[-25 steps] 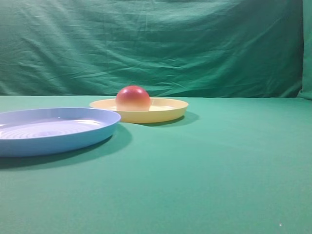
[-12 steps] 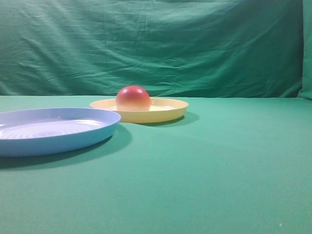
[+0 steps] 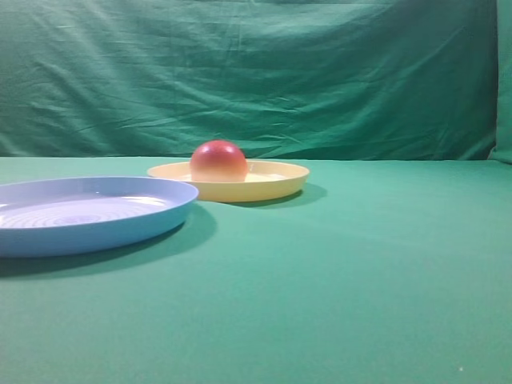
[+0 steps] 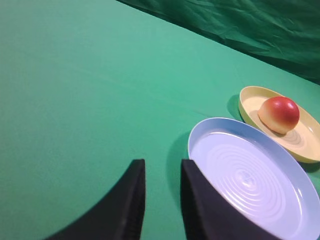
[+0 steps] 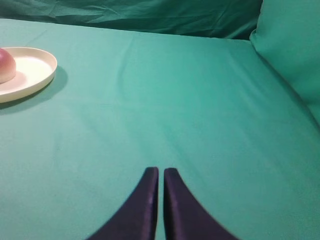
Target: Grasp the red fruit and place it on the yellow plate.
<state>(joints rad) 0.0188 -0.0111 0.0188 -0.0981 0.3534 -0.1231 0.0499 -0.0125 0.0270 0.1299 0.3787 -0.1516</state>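
Observation:
The red fruit [image 3: 218,161] sits on the yellow plate [image 3: 276,186], toward its left side, with nothing touching it. The left wrist view shows the same red fruit [image 4: 279,114] on the yellow plate [image 4: 248,98] far to the upper right of my left gripper [image 4: 163,166], whose dark fingers stand apart with only cloth between them. In the right wrist view my right gripper [image 5: 161,173] is shut and empty over bare cloth, while the fruit [image 5: 5,65] and the plate [image 5: 39,75] lie far off at the left edge. Neither gripper appears in the exterior high view.
A larger light-blue plate [image 3: 104,232] with a ringed centre lies in front of and left of the yellow one, close beside my left gripper's right finger [image 4: 197,200]. Green cloth covers the table and hangs as a backdrop [image 3: 256,72].

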